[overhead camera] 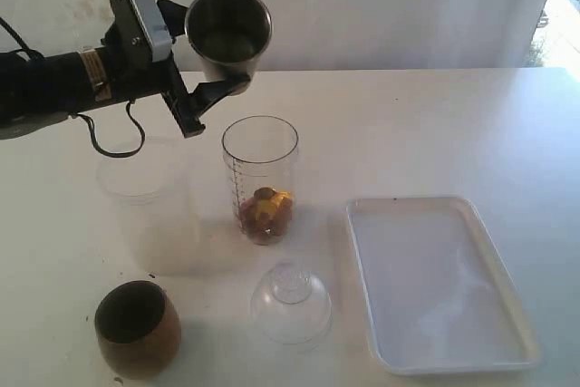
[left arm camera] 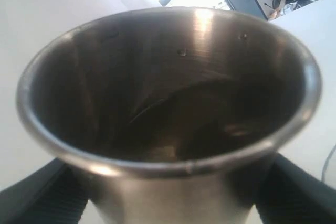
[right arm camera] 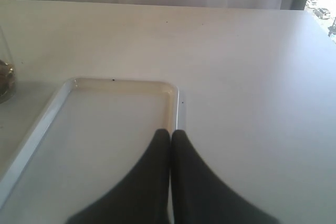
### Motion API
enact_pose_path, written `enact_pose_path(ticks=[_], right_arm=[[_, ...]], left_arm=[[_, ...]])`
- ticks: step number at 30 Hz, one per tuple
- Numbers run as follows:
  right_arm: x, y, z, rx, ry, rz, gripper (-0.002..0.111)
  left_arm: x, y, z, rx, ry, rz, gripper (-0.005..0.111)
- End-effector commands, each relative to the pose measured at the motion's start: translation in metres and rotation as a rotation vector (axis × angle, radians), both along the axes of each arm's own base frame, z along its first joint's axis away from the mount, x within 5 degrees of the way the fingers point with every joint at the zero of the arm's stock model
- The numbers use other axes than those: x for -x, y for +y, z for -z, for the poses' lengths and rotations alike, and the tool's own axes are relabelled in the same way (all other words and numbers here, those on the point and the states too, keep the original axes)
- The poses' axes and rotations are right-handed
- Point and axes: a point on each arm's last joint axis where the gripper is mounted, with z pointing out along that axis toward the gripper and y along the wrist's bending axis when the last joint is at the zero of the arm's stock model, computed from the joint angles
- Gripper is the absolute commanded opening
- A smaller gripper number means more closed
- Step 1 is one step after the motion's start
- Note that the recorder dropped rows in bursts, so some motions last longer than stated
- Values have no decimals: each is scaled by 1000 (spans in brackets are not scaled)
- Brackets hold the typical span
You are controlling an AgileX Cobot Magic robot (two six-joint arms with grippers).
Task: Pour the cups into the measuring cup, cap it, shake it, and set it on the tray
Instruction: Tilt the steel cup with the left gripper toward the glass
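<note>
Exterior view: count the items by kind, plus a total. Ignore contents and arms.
Cups to pour: 3 (steel tumbler, wooden cup, frosted cup)
Measuring cup: 1
Dome lid: 1
Tray: 1
Total: 6

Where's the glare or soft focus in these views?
Exterior view: the window at the right edge is blown out, and the frosted cup nearly vanishes against the white table. Left wrist view: the steel tumbler fills the frame, its near rim soft, and the bright background above it is clipped. Right wrist view: the shut right gripper is a dark blur, while the tray rim reads clearly.
</note>
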Motion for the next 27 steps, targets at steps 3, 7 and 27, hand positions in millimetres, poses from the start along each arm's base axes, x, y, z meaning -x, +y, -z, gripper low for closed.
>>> enact_pose_path(ticks=[3, 7, 27], right_arm=[[0, 0, 0, 5, -7, 0, 0], [0, 0, 0, 5, -7, 0, 0], [0, 0, 0, 5, -7, 0, 0]], left_arm=[[3, -6, -14, 35, -90, 35, 0], [3, -6, -14, 30, -96, 34, 0], [5, -3, -29, -44, -178, -4, 0]])
